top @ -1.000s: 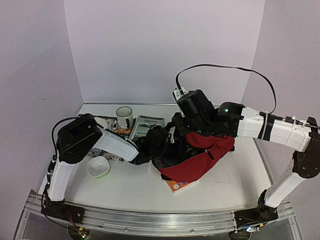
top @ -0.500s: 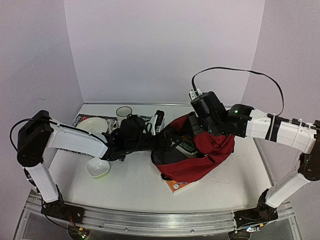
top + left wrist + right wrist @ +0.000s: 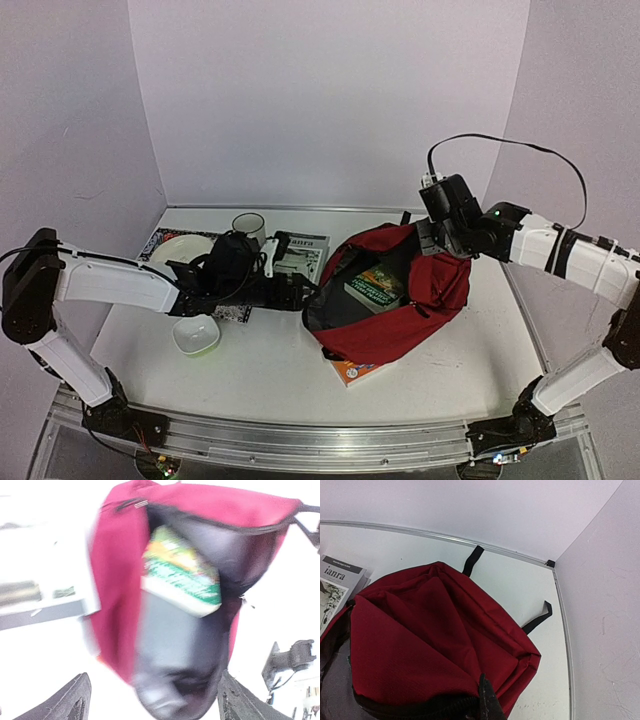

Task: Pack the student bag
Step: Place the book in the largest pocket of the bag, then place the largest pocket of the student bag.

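The student bag (image 3: pixel 405 305), dark red with black straps, lies right of centre with its mouth open toward the left. A green-covered book (image 3: pixel 375 287) sits inside it and shows in the left wrist view as the green and orange book (image 3: pixel 182 577) within the bag (image 3: pixel 117 580). My left gripper (image 3: pixel 300 290) hangs open just left of the mouth, its fingertips (image 3: pixel 75 700) spread wide with nothing held. My right gripper (image 3: pixel 432 242) is shut on the bag's upper rim and holds it raised. In the right wrist view one dark finger (image 3: pixel 487 700) pinches the red fabric (image 3: pixel 420 645) by the zipper.
A mug (image 3: pixel 248 228), a grey magazine (image 3: pixel 300 250) and a white plate (image 3: pixel 185 250) stand behind my left arm. A white and green bowl (image 3: pixel 196 335) sits near the front left. An orange book (image 3: pixel 357 372) pokes out from under the bag. Walls close the back and sides.
My left gripper pulled back leftward out of the bag and opened, leaving the green book inside. My right gripper drew the bag's rim up and to the right, widening the mouth.
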### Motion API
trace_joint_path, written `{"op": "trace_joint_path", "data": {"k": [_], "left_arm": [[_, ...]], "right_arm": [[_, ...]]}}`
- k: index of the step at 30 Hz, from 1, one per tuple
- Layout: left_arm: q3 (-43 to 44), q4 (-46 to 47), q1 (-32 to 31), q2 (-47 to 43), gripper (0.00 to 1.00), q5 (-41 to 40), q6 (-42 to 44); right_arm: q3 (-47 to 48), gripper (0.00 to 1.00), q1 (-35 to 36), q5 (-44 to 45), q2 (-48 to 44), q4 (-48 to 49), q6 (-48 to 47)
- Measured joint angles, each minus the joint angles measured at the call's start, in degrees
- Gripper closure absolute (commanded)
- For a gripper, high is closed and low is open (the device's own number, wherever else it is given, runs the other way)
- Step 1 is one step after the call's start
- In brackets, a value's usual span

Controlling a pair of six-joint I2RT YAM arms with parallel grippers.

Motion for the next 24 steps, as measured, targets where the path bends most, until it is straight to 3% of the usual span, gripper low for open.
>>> {"op": "trace_joint_path", "data": {"k": [8,13,24], "left_arm": [[-2.8,-3.5,4.1,-0.6,0.17,1.9,-0.5],[-2.9,-3.5,4.1,-0.3,0.18,3.8,-0.7],[-1.4,-4.3,4.1,5.8,0.3,7.5,-0.8]], "right_arm": [[5.1,0.93,-6.9,-1.6,0.9,-2.5,-2.4],[7.9,0.78,-8.3,-5.6,1.5,-3.8,-3.2],[7.4,0.36,-5.9,-27.4,2.0,-9.4,0.9]]}}
